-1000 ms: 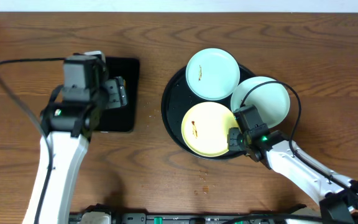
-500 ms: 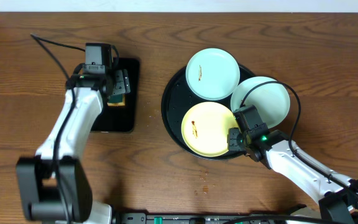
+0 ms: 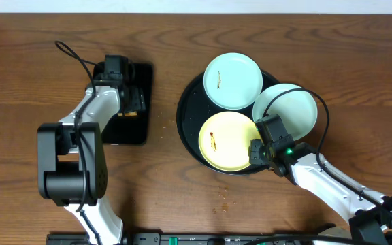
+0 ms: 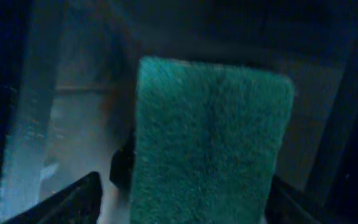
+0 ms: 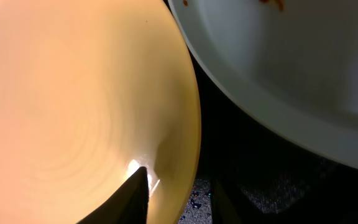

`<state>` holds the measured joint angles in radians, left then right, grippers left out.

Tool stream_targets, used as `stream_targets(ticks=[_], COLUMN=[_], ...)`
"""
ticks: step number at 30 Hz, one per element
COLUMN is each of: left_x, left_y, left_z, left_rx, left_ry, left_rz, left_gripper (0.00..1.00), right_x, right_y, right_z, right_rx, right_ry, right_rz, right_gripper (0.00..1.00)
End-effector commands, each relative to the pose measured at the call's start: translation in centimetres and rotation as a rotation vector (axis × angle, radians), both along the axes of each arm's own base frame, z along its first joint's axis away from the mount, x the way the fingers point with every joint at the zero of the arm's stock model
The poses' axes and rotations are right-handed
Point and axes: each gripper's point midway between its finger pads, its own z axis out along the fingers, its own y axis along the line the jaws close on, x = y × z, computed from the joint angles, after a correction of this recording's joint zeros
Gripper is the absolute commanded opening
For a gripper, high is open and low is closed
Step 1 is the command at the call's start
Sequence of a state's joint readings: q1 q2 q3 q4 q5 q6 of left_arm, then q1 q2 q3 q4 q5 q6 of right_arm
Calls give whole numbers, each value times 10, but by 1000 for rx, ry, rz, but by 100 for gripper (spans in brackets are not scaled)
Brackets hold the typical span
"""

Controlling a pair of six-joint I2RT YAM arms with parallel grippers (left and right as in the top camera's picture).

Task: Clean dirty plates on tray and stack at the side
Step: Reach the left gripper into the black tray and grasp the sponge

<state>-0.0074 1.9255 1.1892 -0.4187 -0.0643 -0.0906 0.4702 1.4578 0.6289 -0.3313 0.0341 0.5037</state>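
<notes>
Evidently your left gripper (image 3: 134, 102) is down over the small rectangular black tray (image 3: 140, 133) because the green, coarse-fibred scouring sponge (image 4: 210, 143) lies there. Its jaws are spread to either side of the sponge, and one finger (image 4: 73, 199) stands clear of the sponge's edge, so you have not gripped it yet.

Your right gripper (image 3: 256, 151) sits at the near-right rim of the pale yellow round plate (image 3: 226, 141), probably to steady it for wiping. The wrist view shows the rim between two narrowly set fingers, but you cannot tell whether they actually pinch it.

That plate lies on the large round glossy black tray (image 3: 182, 116) with its brown smear facing up. A pale blue-white round plate (image 3: 232, 80), also smeared, lies at the tray's far side. A second pale blue-white plate (image 3: 288, 109) overhangs the tray's right rim. Nothing is stacked on the brown wooden table (image 3: 33, 41) yet.

You will find no brand, label or readable writing in any view.
</notes>
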Motion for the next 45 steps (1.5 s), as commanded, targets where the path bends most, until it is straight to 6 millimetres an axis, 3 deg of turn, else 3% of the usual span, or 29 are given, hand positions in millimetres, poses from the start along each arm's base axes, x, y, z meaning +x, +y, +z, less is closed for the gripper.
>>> stream_targets(ticks=[1,4,6,8,11,17,24,28,32,37,41,45], left_x=[1,-1,-4,-5,0,16,7,9,14,18,15,12], left_y=[-2,-2,-2,-2,-2,-2,-1,1,1,6,15,15], left_z=[2,1,0,0,2,6,-16,-10,9,47,66,67], left_rx=[-3,8,18,20,20,22,24,27,30,60,109,107], left_ry=[14,29,44,50,25,-48,0,-15,-61,-139,-164,-157], left_rz=[-56,-90,-119,-127,-127,-126,-124,-120,-119,-107,-82,-83], left_gripper=[66,52,50,52,72,73,71,56,49,8,8,8], right_x=[3,3,3,3,3,3,3,3,3,3,3,3], right_y=[2,2,2,2,2,2,2,2,2,2,2,2], right_z=[2,2,2,2,2,2,2,2,2,2,2,2], right_rx=[-2,-2,-2,-2,-2,-2,-2,-2,-2,-2,-2,-3], right_ry=[-11,-11,-11,-11,-11,-11,-11,-11,-11,-11,-10,-11], right_rz=[6,6,6,6,6,6,6,5,6,6,5,5], right_gripper=[33,33,33,33,33,33,34,35,35,35,35,36])
